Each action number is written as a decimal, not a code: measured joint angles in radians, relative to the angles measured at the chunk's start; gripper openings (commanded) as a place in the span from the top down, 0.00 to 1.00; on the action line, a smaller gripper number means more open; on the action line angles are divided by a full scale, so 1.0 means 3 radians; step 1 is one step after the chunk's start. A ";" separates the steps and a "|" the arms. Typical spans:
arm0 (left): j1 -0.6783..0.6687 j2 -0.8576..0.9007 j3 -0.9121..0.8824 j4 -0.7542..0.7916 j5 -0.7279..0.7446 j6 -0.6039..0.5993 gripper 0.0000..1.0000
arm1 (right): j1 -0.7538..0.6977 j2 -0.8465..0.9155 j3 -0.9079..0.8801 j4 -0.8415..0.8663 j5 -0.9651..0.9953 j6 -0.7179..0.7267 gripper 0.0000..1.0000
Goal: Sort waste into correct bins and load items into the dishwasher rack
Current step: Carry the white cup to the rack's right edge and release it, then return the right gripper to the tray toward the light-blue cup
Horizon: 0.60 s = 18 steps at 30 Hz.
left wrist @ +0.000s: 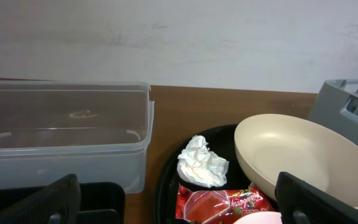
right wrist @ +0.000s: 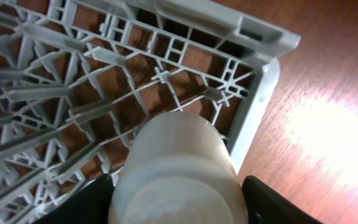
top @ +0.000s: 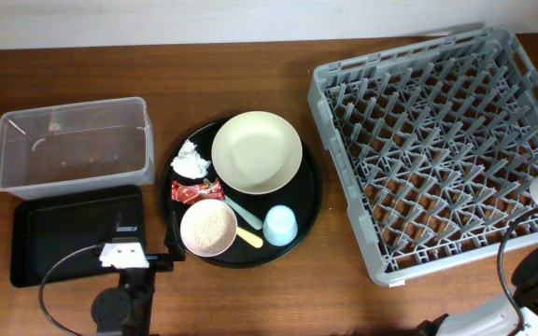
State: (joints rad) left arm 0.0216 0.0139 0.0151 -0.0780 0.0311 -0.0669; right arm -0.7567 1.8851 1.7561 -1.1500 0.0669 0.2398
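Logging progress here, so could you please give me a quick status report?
Jaws: left gripper open, empty; right gripper partly open around white cup. Cup over dishwasher rack corner. Nothing in the way.

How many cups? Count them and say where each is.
2. A blue cup sits on the round tray; a white cup is in the right gripper, over a corner of the rack.

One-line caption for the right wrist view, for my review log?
Right gripper holding a white cup over a corner of the grey rack, wooden table beside it.
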 measured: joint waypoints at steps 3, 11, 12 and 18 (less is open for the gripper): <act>0.0000 0.0000 -0.0001 -0.0001 -0.0001 0.0000 0.01 | 0.0018 0.0050 -0.0001 0.0004 -0.0084 0.0015 0.08; 0.0000 0.0000 -0.0001 0.0000 0.0000 0.0000 0.01 | 0.0107 -0.0074 -0.0010 -0.0052 -0.0366 -0.0009 0.21; 0.0000 0.0000 -0.0001 0.0000 -0.0001 0.0000 0.01 | 0.0130 -0.0169 -0.0011 -0.0102 -0.0478 -0.0043 0.24; 0.0000 -0.0001 0.0000 0.0000 -0.0001 0.0000 0.01 | 0.0882 -0.0847 -0.0009 -0.0473 -0.0914 -0.0298 0.25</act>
State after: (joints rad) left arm 0.0216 0.0135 0.0151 -0.0780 0.0307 -0.0669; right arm -0.4919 1.6310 1.7535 -1.2919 -0.2073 0.1505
